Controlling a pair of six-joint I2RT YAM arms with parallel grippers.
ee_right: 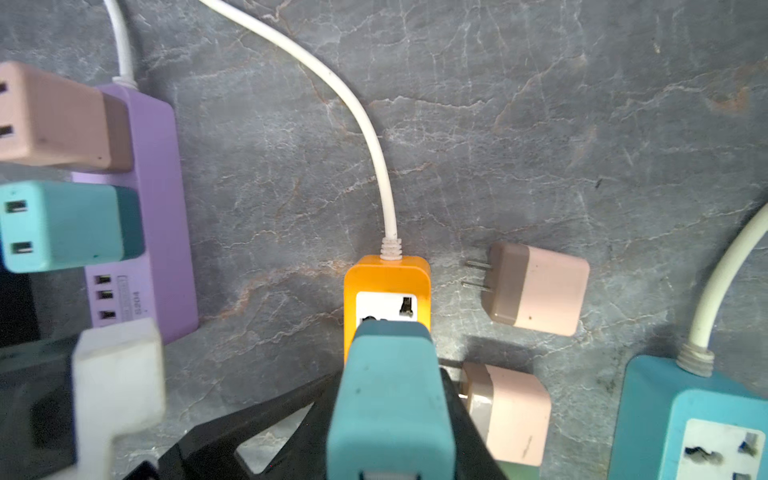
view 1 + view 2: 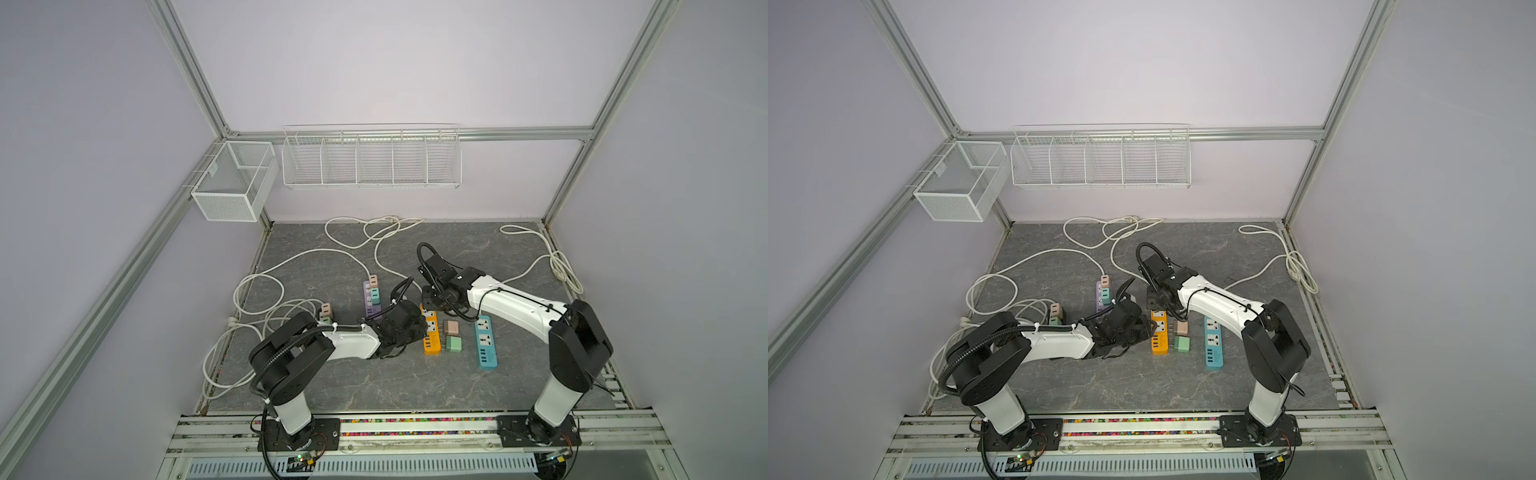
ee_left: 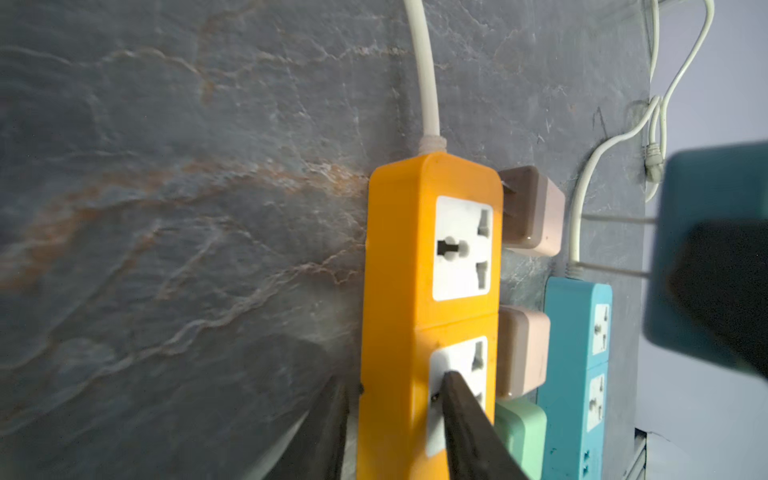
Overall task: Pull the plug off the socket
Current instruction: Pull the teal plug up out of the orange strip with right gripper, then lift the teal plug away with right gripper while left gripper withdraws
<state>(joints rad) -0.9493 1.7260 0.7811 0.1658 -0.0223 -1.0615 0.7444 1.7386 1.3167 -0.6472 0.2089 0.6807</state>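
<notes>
The teal plug (image 1: 390, 395) hangs just above the cord-end socket of the orange power strip (image 3: 395, 291). The right gripper (image 2: 432, 305) is closed on its body, a black finger on each side. In the left wrist view the prongs show as bare metal with a gap to the strip, so the plug reads as out of the slots and this is the lift-off stage. To do it well, go straight up along the prongs with no twist or sideways swing until well above the strip, then carry it off to the loose plugs. The left gripper (image 3: 392, 386) has its jaws partway apart and, by the look, clamped on the strip's edge: one finger (image 3: 461, 407) on the second socket face, the other down the strip's side. It should hold firm so the strip doesn't hop. The plug points prongs-down at the strip face, with its long axis roughly square to that face; any tilt is hard to tell. The strip itself lies with its white cord (image 3: 426, 83) end away from the robot. Just beside the strip on the right-arm side are two pink plugs (image 1: 536, 289) and a green plug (image 2: 453, 344). Beyond them is a blue power strip (image 2: 485, 340), and a purple power strip (image 1: 153, 208) lies on the other side.
</notes>
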